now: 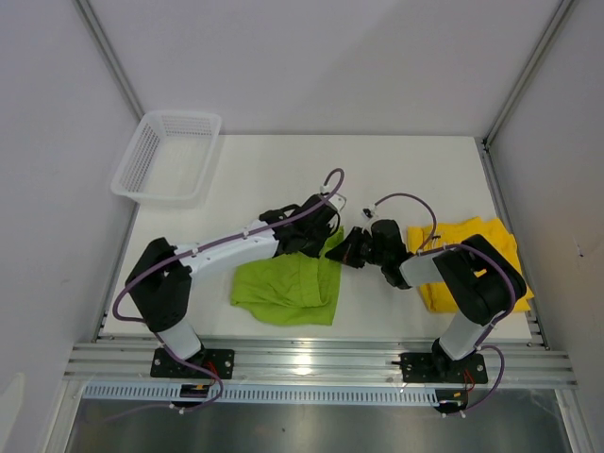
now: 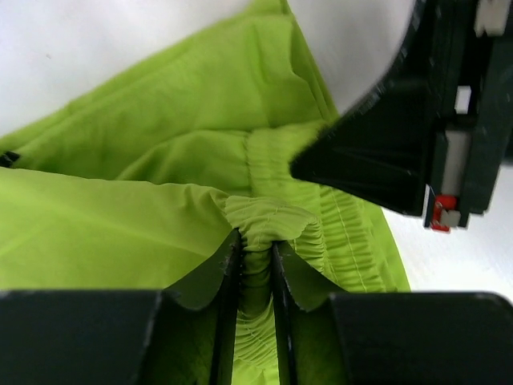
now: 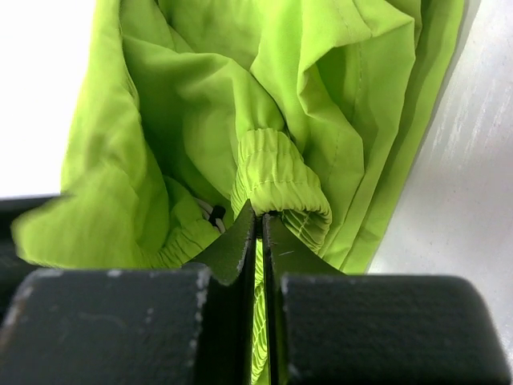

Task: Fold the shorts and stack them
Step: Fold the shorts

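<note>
On the white counter point(image 1: 283, 170), the lime green shorts point(image 1: 283, 288) lie rumpled near the front edge, the yellow shorts point(image 1: 472, 234) to their right under the right arm. Both the left gripper point(image 2: 256, 245) and right gripper point(image 3: 258, 220) pinch the green pair's gathered elastic waistband point(image 3: 276, 168). The thin, limp fabric looks light and slippery; the thicker waistband seems the surest hold.

lime green shorts point(image 3: 184, 96) — thin matt cloth, softly creased, basket point(image 1: 132, 162) — white plastic mesh
</note>
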Controlling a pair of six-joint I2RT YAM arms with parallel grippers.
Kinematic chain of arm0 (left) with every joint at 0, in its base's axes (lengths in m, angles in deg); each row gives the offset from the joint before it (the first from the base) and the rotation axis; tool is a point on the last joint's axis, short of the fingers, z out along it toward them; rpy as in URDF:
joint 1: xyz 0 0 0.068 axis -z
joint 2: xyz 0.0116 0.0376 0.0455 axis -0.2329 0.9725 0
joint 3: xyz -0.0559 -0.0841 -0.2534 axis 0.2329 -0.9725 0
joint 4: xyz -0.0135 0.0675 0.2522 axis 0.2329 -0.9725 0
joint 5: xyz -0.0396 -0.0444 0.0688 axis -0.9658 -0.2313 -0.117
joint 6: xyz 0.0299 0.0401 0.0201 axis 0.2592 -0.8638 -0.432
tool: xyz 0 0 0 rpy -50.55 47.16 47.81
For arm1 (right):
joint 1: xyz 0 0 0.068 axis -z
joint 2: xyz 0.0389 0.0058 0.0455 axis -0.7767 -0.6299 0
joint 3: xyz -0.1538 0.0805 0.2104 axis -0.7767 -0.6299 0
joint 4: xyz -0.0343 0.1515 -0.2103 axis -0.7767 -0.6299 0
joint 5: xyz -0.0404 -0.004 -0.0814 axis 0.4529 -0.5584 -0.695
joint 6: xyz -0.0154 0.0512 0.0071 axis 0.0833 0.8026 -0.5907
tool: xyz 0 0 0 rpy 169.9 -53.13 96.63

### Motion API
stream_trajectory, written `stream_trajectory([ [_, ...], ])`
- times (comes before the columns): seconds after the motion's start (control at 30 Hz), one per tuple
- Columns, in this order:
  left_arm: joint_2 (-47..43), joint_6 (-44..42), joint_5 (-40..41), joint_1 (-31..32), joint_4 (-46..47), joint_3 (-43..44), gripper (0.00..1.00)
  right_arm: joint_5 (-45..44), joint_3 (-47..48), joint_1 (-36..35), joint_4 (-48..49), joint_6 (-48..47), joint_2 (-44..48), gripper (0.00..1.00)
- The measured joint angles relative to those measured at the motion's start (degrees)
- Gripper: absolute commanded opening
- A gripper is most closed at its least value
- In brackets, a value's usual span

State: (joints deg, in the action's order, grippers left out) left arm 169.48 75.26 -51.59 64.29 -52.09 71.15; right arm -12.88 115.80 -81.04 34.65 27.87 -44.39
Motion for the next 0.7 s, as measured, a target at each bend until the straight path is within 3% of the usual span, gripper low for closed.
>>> stream_trajectory([
  [0.27, 0.37, 1.01, -0.81, 2.03, -0.61, -1.01, 0.32, 0.0, 1.7, 0.0, -1.07, -1.36, 0.0, 0.01],
  [0.37, 2.05, 1.64, -0.81, 2.03, 0.46, -0.98, 0.41, 0.0, 2.51, 0.0, -1.97, -1.95, 0.0, 0.02],
  [0.43, 4.11, 1.97, -0.79, 2.03, 1.14, -0.85, 0.48, -0.02, 3.1, 0.0, -2.51, -2.12, 0.0, 0.02],
  [0.6, 9.31, 3.04, -0.52, 2.03, 2.6, -0.46, 0.82, -0.15, 3.76, 0.31, -2.67, -2.95, -0.31, 0.06],
  [0.7, 10.03, 3.96, -0.33, 1.42, 3.58, -0.46, 0.9, -0.04, 3.74, 1.09, -2.86, -2.47, -1.6, 0.09],
])
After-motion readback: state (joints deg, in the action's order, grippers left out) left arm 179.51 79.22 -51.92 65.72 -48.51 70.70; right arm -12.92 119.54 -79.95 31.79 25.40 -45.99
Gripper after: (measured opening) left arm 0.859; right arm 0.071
